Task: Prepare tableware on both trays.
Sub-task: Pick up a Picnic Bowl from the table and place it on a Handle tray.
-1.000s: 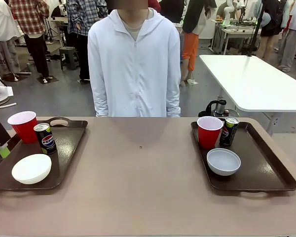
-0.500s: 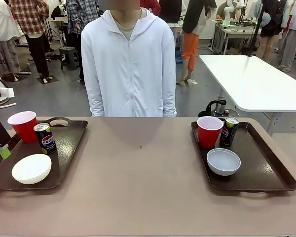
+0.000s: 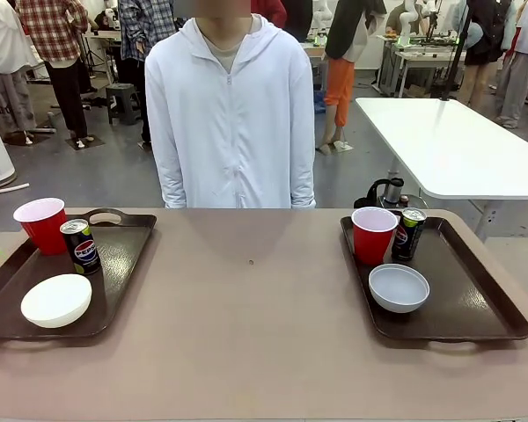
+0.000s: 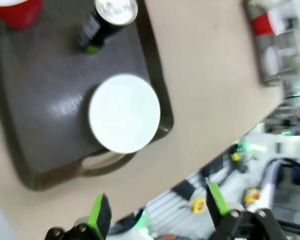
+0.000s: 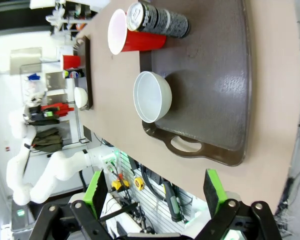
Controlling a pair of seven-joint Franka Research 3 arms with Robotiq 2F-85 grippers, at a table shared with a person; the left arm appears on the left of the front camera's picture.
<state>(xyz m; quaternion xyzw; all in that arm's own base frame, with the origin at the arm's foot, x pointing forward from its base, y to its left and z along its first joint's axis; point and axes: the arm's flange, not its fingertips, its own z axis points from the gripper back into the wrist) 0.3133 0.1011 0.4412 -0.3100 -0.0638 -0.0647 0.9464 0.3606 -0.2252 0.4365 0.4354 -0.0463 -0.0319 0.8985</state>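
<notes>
Looking across the table (image 3: pixel 246 352), I take its bare middle as my landmark and read everything from there, left to right.

Left of that middle lies the left tray (image 3: pixel 114 264), its long axis running away from me toward the person (image 3: pixel 233 114). On it stand a red cup (image 3: pixel 42 224) at the far corner, a dark can (image 3: pixel 81 246) just beside it, and the cream-white bowl (image 3: pixel 56 300) near my edge. My left gripper (image 4: pixel 155 217) hangs beyond the near handle of that tray, off the table's edge, fingers spread wide and empty; the bowl is the piece closest to it.

Right of the middle lies the right tray (image 3: pixel 475 290), likewise set lengthwise, carrying a red cup (image 3: pixel 373 235), a can (image 3: pixel 409 233) touching or nearly touching it, and the pale grey-white bowl (image 3: pixel 399 287) nearest me. My right gripper (image 5: pixel 155 192) hovers off the near handle end, jaws wide and holding nothing.

I judge both trays fully laid; each arm is nearer its own tray, should anything need adjusting.
</notes>
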